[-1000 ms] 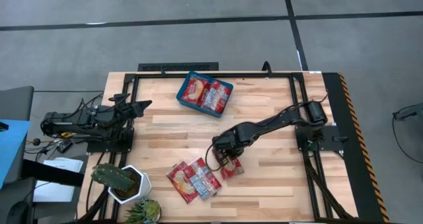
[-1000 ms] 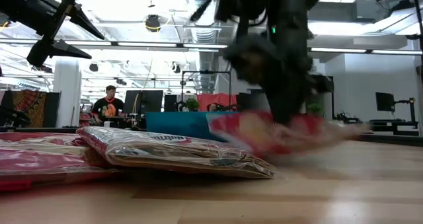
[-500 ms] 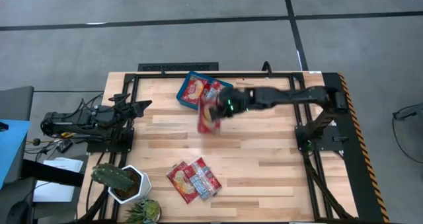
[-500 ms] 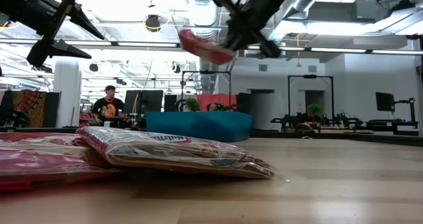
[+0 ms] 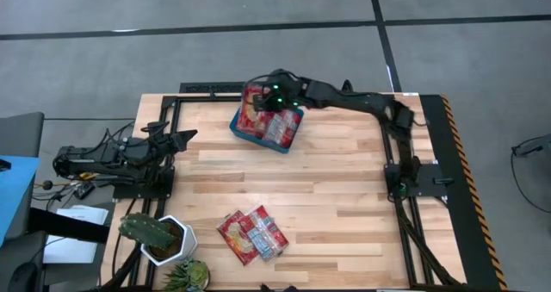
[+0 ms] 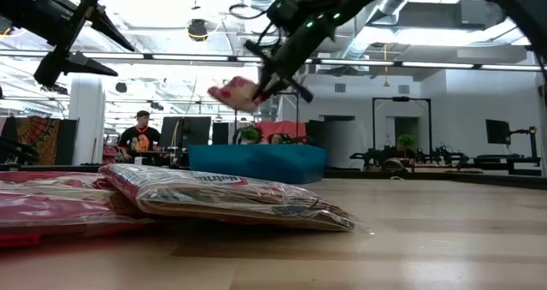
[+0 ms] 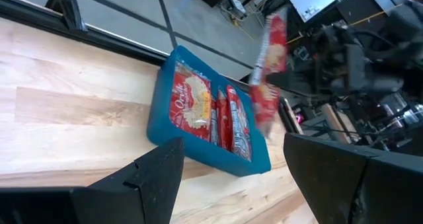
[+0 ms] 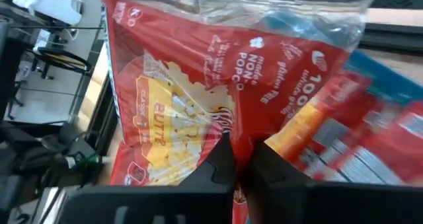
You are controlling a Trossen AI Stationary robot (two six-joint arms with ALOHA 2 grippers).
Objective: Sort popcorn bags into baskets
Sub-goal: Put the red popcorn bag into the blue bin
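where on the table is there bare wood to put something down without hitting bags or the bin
The broad middle strip is bare, between the teal bin at the far edge and the cluster of popcorn bags at the near edge. The right side toward the right arm's base is bare too. It is crowded over the bin, where the right gripper holds a bag, and by the cactus pot.

basket [image 5: 244, 130]: at the table's far edge, a little left of centre.
in basket: popcorn bags [image 5: 277, 127] lying side by side.
right gripper [image 5: 274, 96]: above the basket's far side, clamped on one bag [image 6: 232, 91] hanging in the air.
loose bags [image 5: 251, 233]: overlapping pile near the front edge, left of centre.
cactus pot [image 5: 164, 238]: front-left corner, left of the pile.
left gripper [image 5: 176, 139]: at the left edge, well apart from the basket.
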